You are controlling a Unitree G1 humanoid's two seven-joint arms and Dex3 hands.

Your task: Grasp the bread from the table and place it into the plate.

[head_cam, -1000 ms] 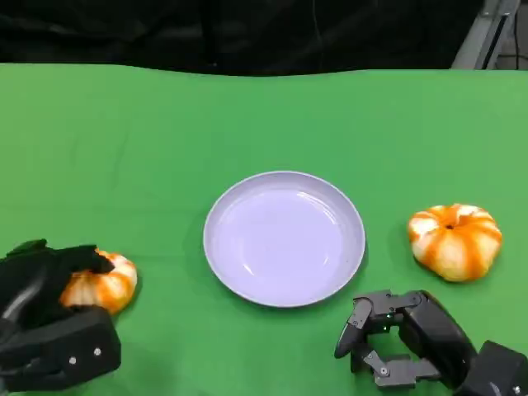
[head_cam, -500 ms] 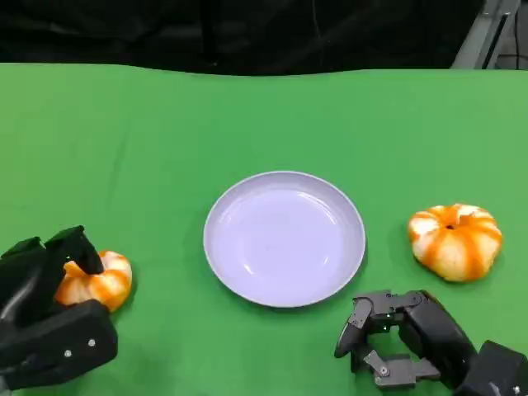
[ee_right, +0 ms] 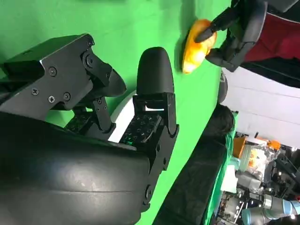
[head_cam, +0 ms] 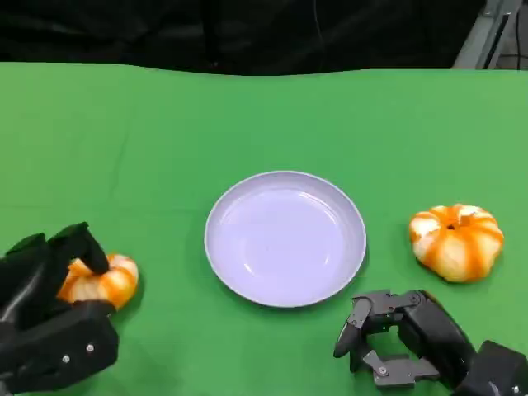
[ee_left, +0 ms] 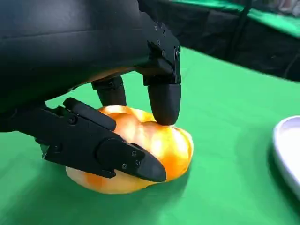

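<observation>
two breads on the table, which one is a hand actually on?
The bread left of the plate: the left hand grips it, fingers closed around it. The other bread, right of the plate, lies untouched.

Bright, even light floods the green table [head_cam: 165,132], soft shadows hugging the plate [head_cam: 285,238] and bread [head_cam: 103,280], a faint sheen on the plate, backdrop dark beyond the far edge.

Orange-and-white striped bread [head_cam: 103,280], lavender plate [head_cam: 285,239], green table [head_cam: 165,140], black robot hand [head_cam: 49,322].
</observation>
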